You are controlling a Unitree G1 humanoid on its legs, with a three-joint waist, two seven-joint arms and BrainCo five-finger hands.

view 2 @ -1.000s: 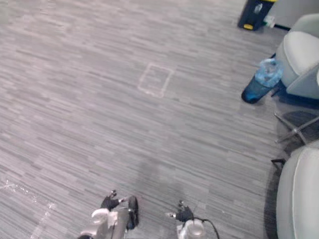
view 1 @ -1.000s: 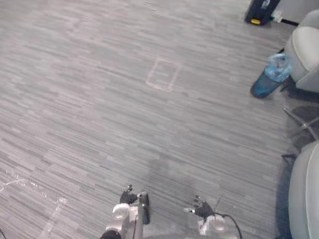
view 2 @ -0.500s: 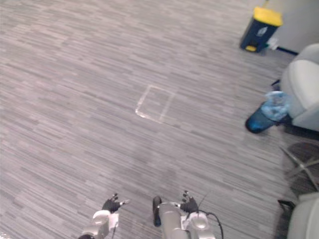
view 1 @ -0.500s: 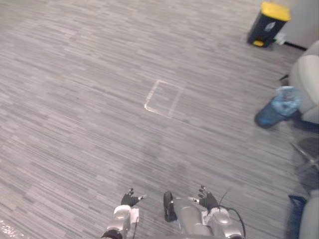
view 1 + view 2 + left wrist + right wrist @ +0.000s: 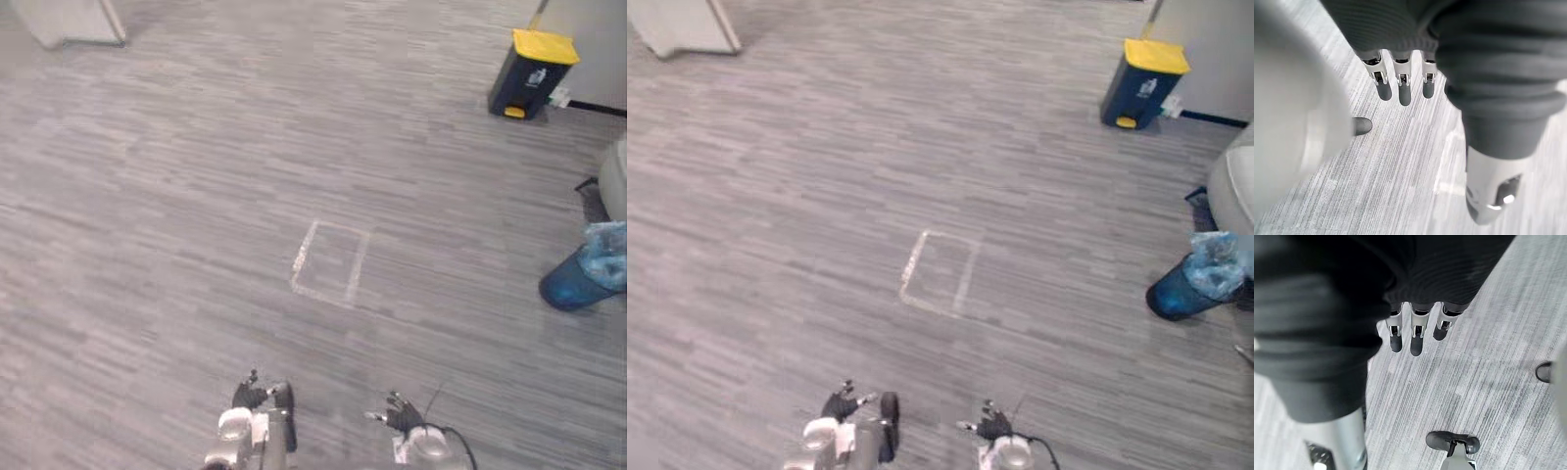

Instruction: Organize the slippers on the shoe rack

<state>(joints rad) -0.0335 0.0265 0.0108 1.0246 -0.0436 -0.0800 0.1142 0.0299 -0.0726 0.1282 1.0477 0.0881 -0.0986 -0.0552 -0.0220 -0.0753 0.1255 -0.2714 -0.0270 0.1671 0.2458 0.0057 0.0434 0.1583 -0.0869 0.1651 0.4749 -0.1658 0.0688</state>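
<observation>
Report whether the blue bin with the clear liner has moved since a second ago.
No. The camera shifted; the blue bin still sits right of the taped floor rectangle, beside the grey chair.

My gaze is lifting across the floor (the things themselves are not moving): the taped rectangle [image 5: 331, 264] is sliding lower, the yellow-lidded bin [image 5: 532, 72] is coming fully into sight, a pale panel [image 5: 69, 22] is appearing far left, and the blue waste bin [image 5: 1195, 286] is drifting rightward.

Grey striped floor [image 5: 147, 245], taped rectangle outline [image 5: 331, 262], yellow-lidded dark bin [image 5: 534, 71], blue bag-lined bin [image 5: 586, 281]
</observation>
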